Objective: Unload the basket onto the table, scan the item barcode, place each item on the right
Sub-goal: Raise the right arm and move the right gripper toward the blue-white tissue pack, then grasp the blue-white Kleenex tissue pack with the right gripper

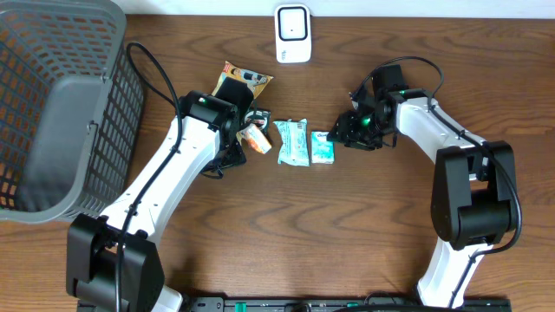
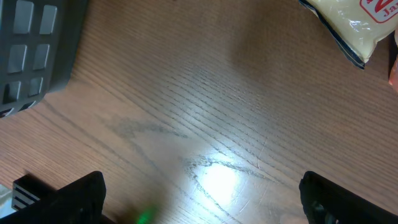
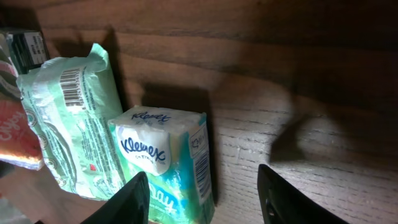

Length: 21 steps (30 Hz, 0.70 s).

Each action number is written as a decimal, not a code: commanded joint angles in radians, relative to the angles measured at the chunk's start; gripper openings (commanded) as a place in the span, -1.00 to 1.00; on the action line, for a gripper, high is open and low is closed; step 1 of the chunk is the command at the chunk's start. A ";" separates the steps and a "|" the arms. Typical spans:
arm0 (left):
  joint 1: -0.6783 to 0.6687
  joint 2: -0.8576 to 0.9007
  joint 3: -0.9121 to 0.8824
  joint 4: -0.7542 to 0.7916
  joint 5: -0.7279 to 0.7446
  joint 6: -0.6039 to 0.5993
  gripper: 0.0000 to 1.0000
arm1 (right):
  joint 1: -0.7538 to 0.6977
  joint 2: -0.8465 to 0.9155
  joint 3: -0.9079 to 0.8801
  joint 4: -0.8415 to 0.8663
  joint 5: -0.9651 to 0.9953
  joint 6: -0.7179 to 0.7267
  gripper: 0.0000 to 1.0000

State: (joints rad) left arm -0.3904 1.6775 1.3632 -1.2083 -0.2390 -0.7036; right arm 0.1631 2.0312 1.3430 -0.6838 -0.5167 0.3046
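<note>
Right gripper (image 3: 208,202) spread over the tissue pack (image 3: 165,158), which lies on the desk (image 3: 298,93) touching the green packet (image 3: 68,118) — one finger sits over the pack, not past it. An edge-only pinch may slip or drag the neighbour. Left gripper (image 2: 205,205) spread, empty.

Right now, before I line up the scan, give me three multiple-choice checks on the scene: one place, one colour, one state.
1. Where on the table is the white scanner? A) near edge B) far edge, centre C) right corner
2. What colour is the basket? A) red B) blue C) gray
3. How is the left end effector? A) open, empty B) shut tight C) out of view
Answers: B, the overhead view shows it mid-width at the edge away from the robot; C, its mesh walls are gray; A, its fingers stand wide over bare wood.
</note>
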 commanded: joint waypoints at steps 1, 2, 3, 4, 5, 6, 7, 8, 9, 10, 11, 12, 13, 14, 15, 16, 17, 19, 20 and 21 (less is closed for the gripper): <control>0.003 -0.005 -0.006 -0.007 -0.016 -0.009 0.95 | 0.013 0.013 0.016 0.003 0.010 -0.013 0.05; 0.003 -0.005 -0.006 -0.007 -0.016 -0.009 0.95 | 0.016 0.013 0.015 0.004 0.008 -0.013 0.07; 0.003 -0.005 -0.006 -0.007 -0.016 -0.009 0.96 | 0.019 0.013 0.015 0.005 0.000 -0.013 0.07; 0.003 -0.005 -0.006 -0.006 -0.016 -0.009 0.96 | 0.023 0.013 0.015 0.007 -0.016 -0.013 0.07; 0.003 -0.005 -0.006 -0.006 -0.016 -0.009 0.96 | 0.027 0.013 0.015 0.013 -0.037 -0.013 0.06; 0.003 -0.005 -0.006 -0.006 -0.016 -0.009 0.96 | 0.034 0.013 0.014 0.018 -0.043 -0.013 0.00; 0.003 -0.005 -0.006 -0.006 -0.016 -0.009 0.96 | 0.040 0.013 0.012 0.026 -0.034 -0.013 -0.04; 0.003 -0.005 -0.006 -0.006 -0.016 -0.009 0.96 | 0.046 0.013 0.007 0.039 -0.022 -0.013 -0.04; 0.003 -0.005 -0.006 -0.007 -0.016 -0.009 0.96 | 0.050 0.013 0.000 0.051 -0.011 -0.013 -0.04; 0.003 -0.005 -0.006 -0.007 -0.016 -0.009 0.96 | 0.055 0.013 -0.007 0.064 -0.010 -0.012 -0.05; 0.003 -0.005 -0.006 -0.007 -0.016 -0.009 0.96 | 0.057 0.014 -0.014 0.075 -0.012 -0.006 -0.05; 0.003 -0.005 -0.006 -0.007 -0.016 -0.009 0.95 | 0.060 0.014 -0.023 0.085 -0.012 0.005 -0.07; 0.003 -0.005 -0.006 -0.007 -0.016 -0.009 0.96 | 0.061 0.015 -0.030 0.093 -0.013 0.013 -0.08; 0.003 -0.005 -0.006 -0.007 -0.016 -0.009 0.96 | 0.063 0.016 -0.037 0.101 -0.012 0.018 -0.11; 0.003 -0.005 -0.006 -0.006 -0.016 -0.009 0.95 | 0.065 0.017 -0.047 0.113 -0.013 0.018 -0.13; 0.003 -0.005 -0.006 -0.007 -0.016 -0.009 0.96 | 0.068 0.017 -0.059 0.128 -0.012 0.018 -0.14; 0.003 -0.005 -0.006 -0.007 -0.016 -0.009 0.96 | 0.070 0.017 -0.074 0.146 -0.013 0.018 -0.18; 0.003 -0.005 -0.006 -0.006 -0.016 -0.009 0.96 | 0.074 0.017 -0.100 0.168 -0.011 0.026 -0.28; 0.003 -0.005 -0.006 -0.006 -0.016 -0.009 0.95 | 0.074 0.017 -0.109 0.169 -0.011 0.029 -0.33; 0.003 -0.005 -0.006 -0.006 -0.016 -0.009 0.96 | 0.074 0.017 -0.117 0.168 -0.009 0.033 -0.38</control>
State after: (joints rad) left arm -0.3904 1.6775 1.3632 -1.2083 -0.2390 -0.7036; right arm 0.2245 2.0346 1.2579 -0.5148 -0.5354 0.3202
